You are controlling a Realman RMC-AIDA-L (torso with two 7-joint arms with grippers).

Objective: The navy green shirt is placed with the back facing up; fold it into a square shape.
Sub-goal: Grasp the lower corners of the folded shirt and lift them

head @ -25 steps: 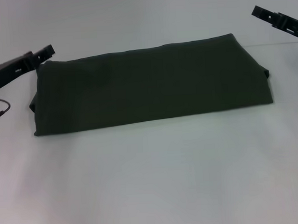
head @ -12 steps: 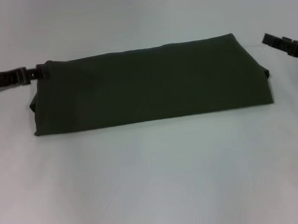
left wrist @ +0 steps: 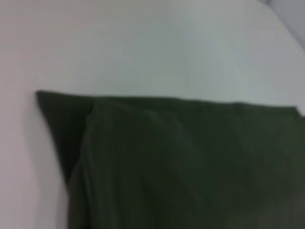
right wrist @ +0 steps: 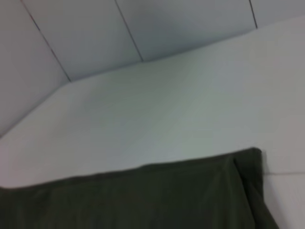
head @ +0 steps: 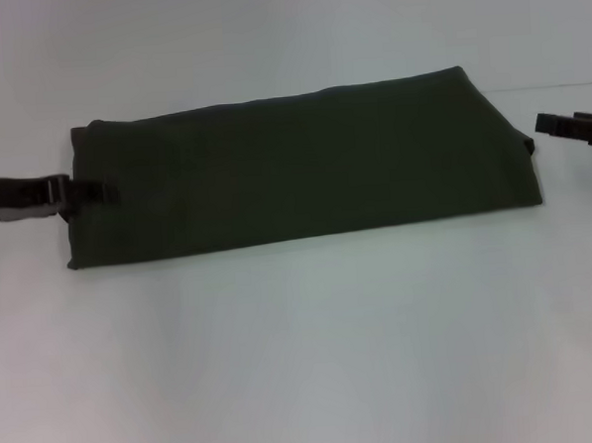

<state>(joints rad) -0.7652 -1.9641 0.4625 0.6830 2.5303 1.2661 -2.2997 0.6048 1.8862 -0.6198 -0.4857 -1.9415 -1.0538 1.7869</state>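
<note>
The navy green shirt [head: 303, 167] lies plain side up on the white table [head: 303, 350], folded into a long band running left to right. My left gripper [head: 104, 191] comes in low from the left, its tip over the shirt's left end about halfway along that edge. My right gripper [head: 547, 124] hangs just off the shirt's right end, apart from the cloth. The left wrist view shows the shirt [left wrist: 181, 167] with a layered corner. In the right wrist view the shirt [right wrist: 143, 200] ends in a corner on the table.
Bare white tabletop [head: 285, 381] stretches in front of the shirt and behind it. Pale wall panels [right wrist: 181, 24] rise beyond the table's far edge in the right wrist view.
Both grippers have come down. The left one moved from the shirt's back left corner to the middle of its left end. The right one dropped level with the shirt's right end.
</note>
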